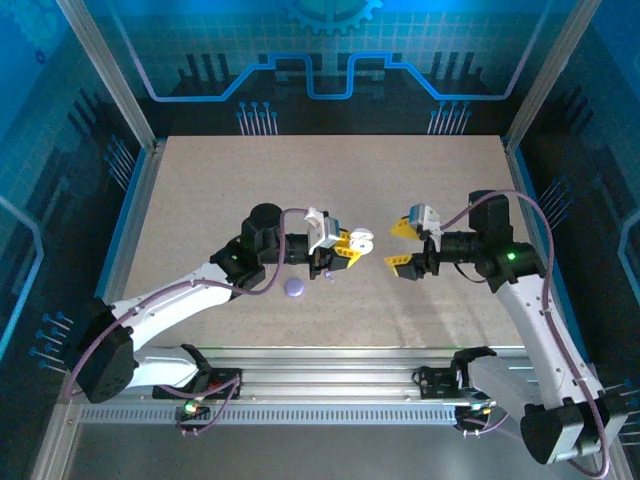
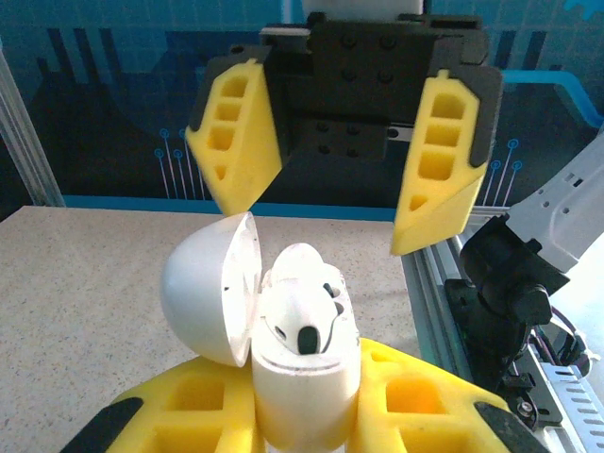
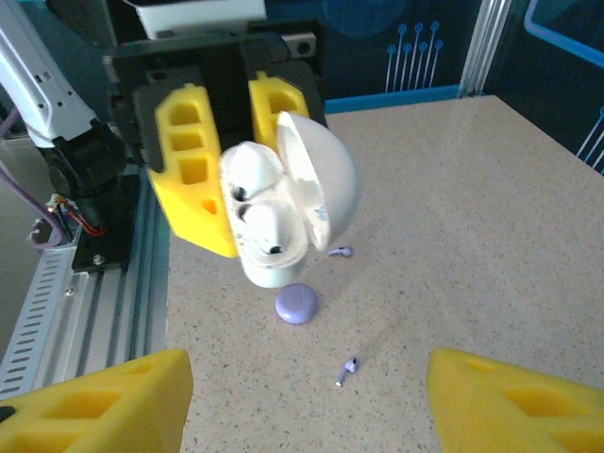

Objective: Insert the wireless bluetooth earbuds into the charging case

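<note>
blue walls printed with glowing circuit lines enclose a pale, speckled worktop (image 1: 200,200), with an aluminium rail (image 1: 330,375) along its near edge where both arms are mounted. near the middle of the worktop the two arms face each other. the left hand (image 1: 350,246) is clenched on the white charging case (image 2: 304,387), gripping its lower body between yellow fingers (image 2: 420,396) and holding it up off the surface. the lid (image 2: 203,288) stands swung open on its hinge, and the white earbuds (image 2: 307,326) sit in the case body, their rounded tops and dark spots showing. the right hand (image 1: 401,247) is released: its yellow fingers are spread wide with nothing between them, level with the case and close to it but not touching. a small round lavender puck (image 3: 296,304) lies flat on the worktop to the left of the raised case, a little toward the near edge. two tiny purple earbuds lie loose on the surface — one (image 3: 341,251) just beyond the puck, the other (image 3: 347,366) apart from it, nearer the right hand. neither loose earbud touches the puck.
</note>
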### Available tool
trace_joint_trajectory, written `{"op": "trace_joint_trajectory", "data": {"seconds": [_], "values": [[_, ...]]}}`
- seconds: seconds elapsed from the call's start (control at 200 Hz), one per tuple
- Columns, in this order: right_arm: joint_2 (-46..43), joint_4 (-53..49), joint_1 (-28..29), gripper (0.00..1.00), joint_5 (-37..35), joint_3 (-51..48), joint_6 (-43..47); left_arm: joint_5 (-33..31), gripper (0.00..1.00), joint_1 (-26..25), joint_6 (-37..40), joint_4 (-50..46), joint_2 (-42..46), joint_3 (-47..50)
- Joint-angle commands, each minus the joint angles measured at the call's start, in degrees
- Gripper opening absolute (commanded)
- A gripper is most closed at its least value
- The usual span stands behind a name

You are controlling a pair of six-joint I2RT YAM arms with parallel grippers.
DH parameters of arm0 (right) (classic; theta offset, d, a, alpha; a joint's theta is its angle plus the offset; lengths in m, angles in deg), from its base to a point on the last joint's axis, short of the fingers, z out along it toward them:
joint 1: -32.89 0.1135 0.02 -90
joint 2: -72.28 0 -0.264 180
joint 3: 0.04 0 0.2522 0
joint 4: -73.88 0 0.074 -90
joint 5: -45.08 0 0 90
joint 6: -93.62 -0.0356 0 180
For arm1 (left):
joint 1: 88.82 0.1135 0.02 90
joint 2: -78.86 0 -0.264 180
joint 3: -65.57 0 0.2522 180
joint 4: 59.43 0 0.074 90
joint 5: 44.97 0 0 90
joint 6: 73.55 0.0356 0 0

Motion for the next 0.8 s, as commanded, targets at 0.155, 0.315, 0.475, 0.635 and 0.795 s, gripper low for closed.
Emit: {"op": "trace_joint_trajectory", "data": {"seconds": [0.155, 0.315, 0.475, 0.635, 0.795], "values": [[1.6, 3.4, 2.8, 0.67, -0.3, -0.6, -2.3, 2.4, 0.15, -0.5, 1.7, 1.6, -1.4, -2.2], [3.3, 1.4, 4.3, 0.66, 1.6, 0.7, 0.1, 2.3, 0.15, -0.6, 1.6, 1.8, -1.8, -2.5], [5.2, 0.6, 5.6, 0.65, 2.0, 2.1, 0.8, 2.2, 0.15, -0.5, 1.6, 2.2, -1.8, -2.7], [6.7, -0.1, 6.7, 0.64, 2.6, 3.1, 1.4, 1.9, 0.15, -0.5, 1.4, 2.3, -2.1, -2.7], [6.9, -0.8, 7.0, 0.63, 2.8, 3.2, 1.7, 0.9, 0.15, -0.5, 0.5, 3.5, -2.3, -1.7]]}}
